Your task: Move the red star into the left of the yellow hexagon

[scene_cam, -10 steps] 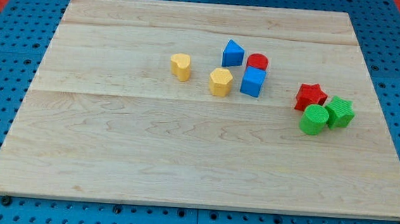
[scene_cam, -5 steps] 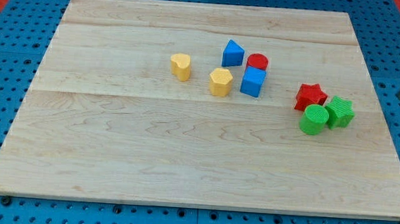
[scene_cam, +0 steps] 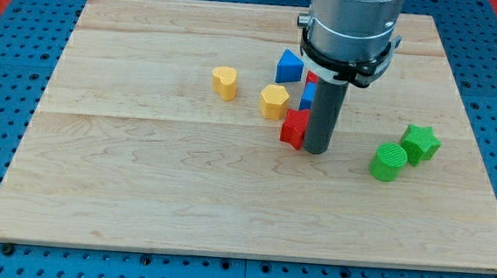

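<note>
My tip (scene_cam: 317,150) rests on the wooden surface (scene_cam: 184,187), touching the right side of the red star (scene_cam: 294,127). The star lies just below and right of the yellow hexagon (scene_cam: 274,100). There are no jaws, and no writing is legible.

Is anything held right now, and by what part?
Nothing is held; I have no gripper. My tip presses the red star's right side, just below-right of the yellow hexagon.
</note>
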Available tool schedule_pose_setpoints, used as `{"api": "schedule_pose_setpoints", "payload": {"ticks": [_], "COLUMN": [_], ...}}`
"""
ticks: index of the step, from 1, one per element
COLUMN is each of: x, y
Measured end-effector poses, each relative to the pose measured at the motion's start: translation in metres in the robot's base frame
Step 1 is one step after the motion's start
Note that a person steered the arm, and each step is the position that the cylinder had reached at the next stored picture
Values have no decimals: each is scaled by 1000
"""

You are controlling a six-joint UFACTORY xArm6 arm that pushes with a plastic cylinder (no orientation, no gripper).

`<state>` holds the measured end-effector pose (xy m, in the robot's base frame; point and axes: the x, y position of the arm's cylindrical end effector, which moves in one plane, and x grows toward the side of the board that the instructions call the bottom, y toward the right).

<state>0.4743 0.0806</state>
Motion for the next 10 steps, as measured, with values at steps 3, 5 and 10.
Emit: {"api": "schedule_pose_setpoints", "payload": {"ticks": [3,5,10], "x": [-27,-14,-2], "y": [44,-88,-122]}}
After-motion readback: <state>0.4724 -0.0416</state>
